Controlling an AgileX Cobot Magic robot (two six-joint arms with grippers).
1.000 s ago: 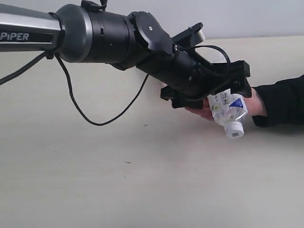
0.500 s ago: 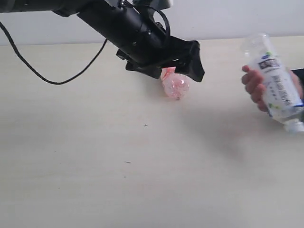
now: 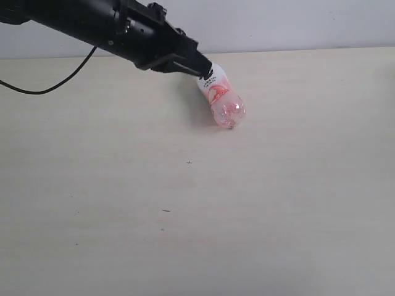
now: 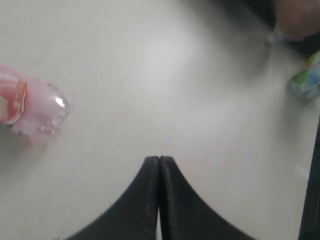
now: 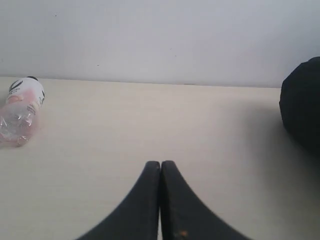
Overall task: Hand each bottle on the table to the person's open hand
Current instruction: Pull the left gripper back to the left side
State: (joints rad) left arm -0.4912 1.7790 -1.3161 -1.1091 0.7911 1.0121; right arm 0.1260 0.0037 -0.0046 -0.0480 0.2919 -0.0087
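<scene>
Pale worktop (image 3: 185,216): pink bottle (image 3: 223,103) lies on its side, cap toward the far edge, near the left pincer (image 4: 159,161), clenched empty.

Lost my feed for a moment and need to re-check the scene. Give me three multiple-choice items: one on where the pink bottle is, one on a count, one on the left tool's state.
1. Where is the pink bottle?
A. in a person's hand
B. lying on its side on the table
C. standing upright on the table

2. How many bottles show in the exterior view?
A. one
B. two
C. four

3. What state is the left tool in?
A. jaws wide open
B. shut on the pink bottle
C. shut, nothing between the jaws

Answers:
1 B: it lies flat on the tabletop.
2 A: only the pink one shows there.
3 C: the left wrist view shows the jaws pressed together, with the bottle off to one side.
</scene>
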